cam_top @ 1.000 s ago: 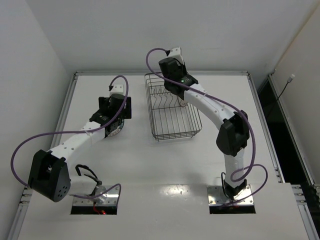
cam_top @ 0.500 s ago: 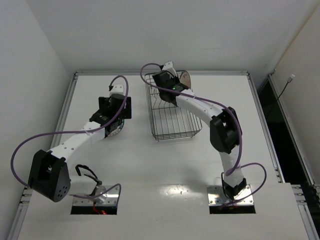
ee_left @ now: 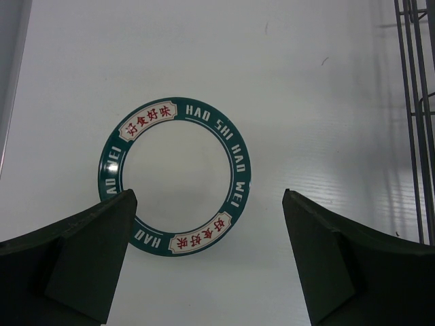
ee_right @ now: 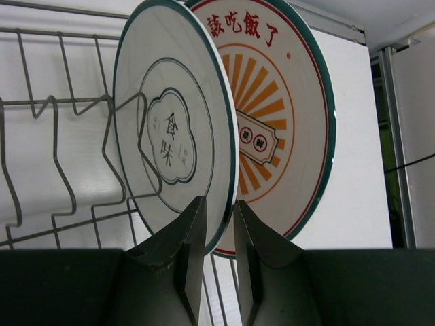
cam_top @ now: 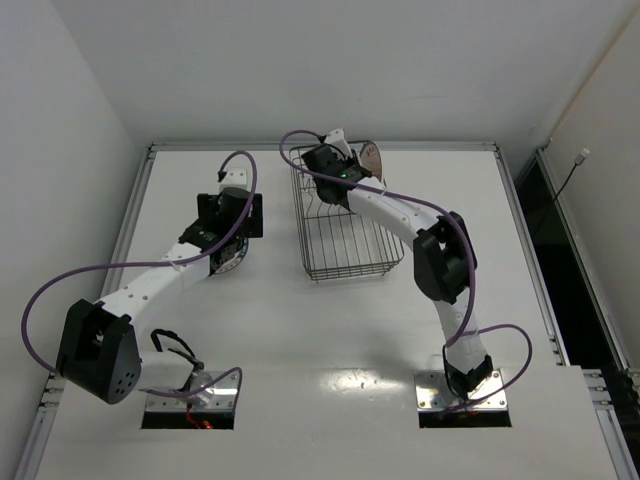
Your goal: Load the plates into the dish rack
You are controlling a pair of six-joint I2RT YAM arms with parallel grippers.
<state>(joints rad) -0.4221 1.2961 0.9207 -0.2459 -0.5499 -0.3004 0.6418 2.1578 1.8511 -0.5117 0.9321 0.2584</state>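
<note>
The dish rack (cam_top: 345, 240), a grey wire basket, stands at the table's back centre. Two plates stand upright at its far end. The grey-ringed plate (ee_right: 170, 136) leans between the tines, and the orange-patterned plate (ee_right: 285, 122) is right behind it. My right gripper (ee_right: 219, 204) straddles the grey-ringed plate's lower rim with its jaws slightly apart, a thin gap showing. The dark-rimmed plate (ee_left: 175, 175) lies flat on the table left of the rack. My left gripper (ee_left: 207, 197) hovers above it, wide open and empty.
The rack's wire tines (ee_right: 61, 170) rise just left of the right fingers. The rack's side wall (ee_left: 414, 115) shows at the right edge of the left wrist view. Raised rails (cam_top: 135, 200) border the table. Walls close in on the left and at the back.
The right arm swung a little to the left and stood the grey-ringed plate upright in front of the orange one. Its jaws have just parted a little. The left arm stayed still.
</note>
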